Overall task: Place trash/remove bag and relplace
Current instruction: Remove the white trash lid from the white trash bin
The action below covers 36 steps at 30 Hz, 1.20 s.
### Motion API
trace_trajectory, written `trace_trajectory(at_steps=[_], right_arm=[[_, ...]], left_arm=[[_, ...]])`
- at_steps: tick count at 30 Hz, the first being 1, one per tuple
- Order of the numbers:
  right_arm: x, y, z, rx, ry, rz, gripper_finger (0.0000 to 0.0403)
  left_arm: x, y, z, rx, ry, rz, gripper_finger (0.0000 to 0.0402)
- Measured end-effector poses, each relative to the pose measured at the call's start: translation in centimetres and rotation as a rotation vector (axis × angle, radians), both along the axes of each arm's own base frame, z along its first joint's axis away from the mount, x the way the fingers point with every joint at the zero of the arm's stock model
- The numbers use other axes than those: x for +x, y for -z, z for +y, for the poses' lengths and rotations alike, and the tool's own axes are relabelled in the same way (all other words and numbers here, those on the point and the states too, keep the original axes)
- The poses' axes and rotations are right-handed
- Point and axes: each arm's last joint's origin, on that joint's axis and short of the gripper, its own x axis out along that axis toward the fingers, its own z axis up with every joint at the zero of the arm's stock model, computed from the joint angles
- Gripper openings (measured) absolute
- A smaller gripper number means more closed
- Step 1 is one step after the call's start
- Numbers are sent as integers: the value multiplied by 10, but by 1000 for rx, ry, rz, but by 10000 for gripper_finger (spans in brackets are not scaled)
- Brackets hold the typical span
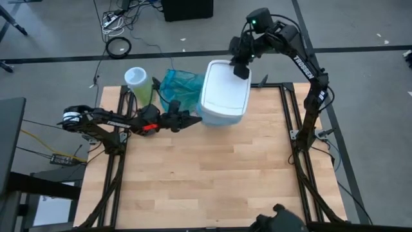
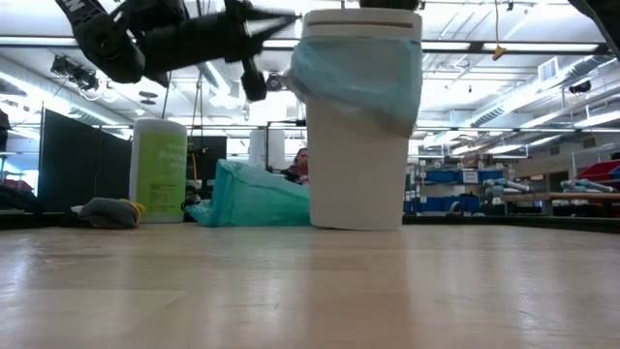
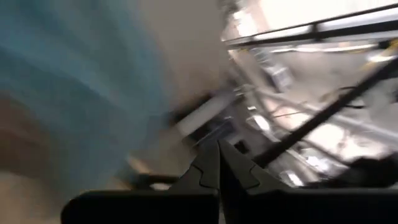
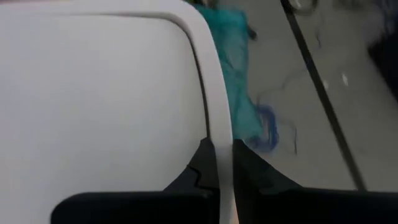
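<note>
A white bin (image 1: 224, 101) stands upright at the far edge of the tabletop (image 1: 206, 180), with the light blue bag (image 2: 360, 82) lining it and folded down over its rim. From above, a white lid hides its inside; whether any trash lies in it cannot be told.

The right tool (image 1: 241, 69) sits at the bin's far rim. In its wrist view its two fingers (image 4: 245, 168) are drawn nearly together, pinching the thin white rim (image 4: 214, 112) between them. Just beyond that tool, outside the bin, lies a crumpled teal-green bag (image 4: 233, 68).

The left tool (image 1: 192, 120) is just beside the bin's near-left wall, raised to about rim height in the low view. Its fingers (image 3: 239, 171) are fully closed, tip against tip, and hold nothing; whether they touch the bin or the liner cannot be told.

Behind the left tool, the teal-green bag rests on the tabletop, touching the bin's left side. Beyond it stands a white canister with a green label (image 1: 137, 84).
</note>
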Motion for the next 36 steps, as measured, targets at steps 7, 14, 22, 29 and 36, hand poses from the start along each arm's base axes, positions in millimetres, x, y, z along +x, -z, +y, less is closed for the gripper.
trace_trajectory(at_steps=[7,14,22,29,36], right_arm=[[-14,25,-15,54,-6,153,15],[-6,38,-16,74,-57,158,15],[2,38,-19,27,-102,102,15],[2,39,-20,3,-132,106,15],[4,37,-21,-21,-139,91,15]], left_arm=[[-7,-19,-3,-39,27,-206,1],[7,-35,2,142,-164,-169,1],[48,-116,-2,1009,-179,10,6],[46,-182,6,1424,-259,667,48],[62,-191,5,1520,-200,763,92]])
